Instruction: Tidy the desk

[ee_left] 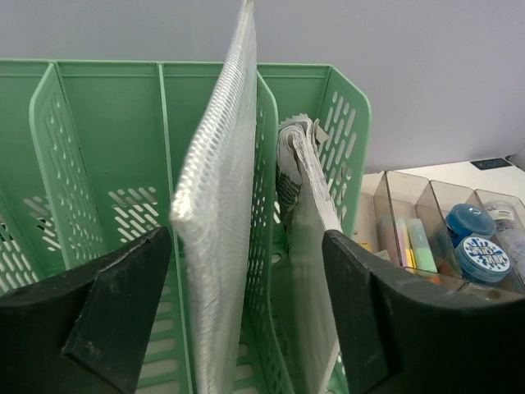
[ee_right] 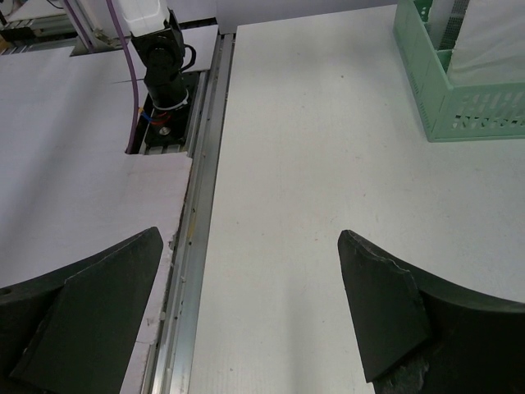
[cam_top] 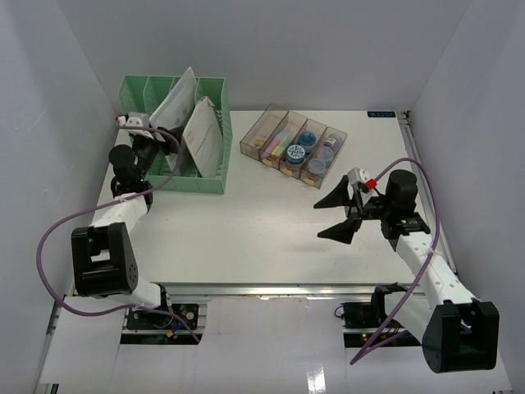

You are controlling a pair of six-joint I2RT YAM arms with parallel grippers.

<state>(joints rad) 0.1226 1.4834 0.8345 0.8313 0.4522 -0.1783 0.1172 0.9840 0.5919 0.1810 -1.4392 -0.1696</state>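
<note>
In the top view the left gripper [cam_top: 150,146] is mostly lost against the green file rack [cam_top: 184,185], so its jaws cannot be read there. The left wrist view settles it: the left gripper [ee_left: 246,279] has its black fingers [ee_left: 115,304] wide apart on either side of a white mesh pouch [ee_left: 217,222] that stands upright in a slot, and whether either finger touches the pouch is hard to say. The pouch's lower end and a paper bundle [ee_left: 308,213] in the next slot are cut off by the bottom of the frame. A clear tray [cam_top: 256,130] sits upper centre, its small contents too tiny to name (blue round lids and pastel sticks are all that can be made out). The desk [cam_top: 246,238] fills the middle of the top view. Its long axis runs left to right, and its aluminium rail [cam_top: 271,289] lies along the lower edge. The rack covers its upper-left corner. The right gripper [cam_top: 334,215] hangs over the desk's right part with jaws spread and nothing between them.
</note>
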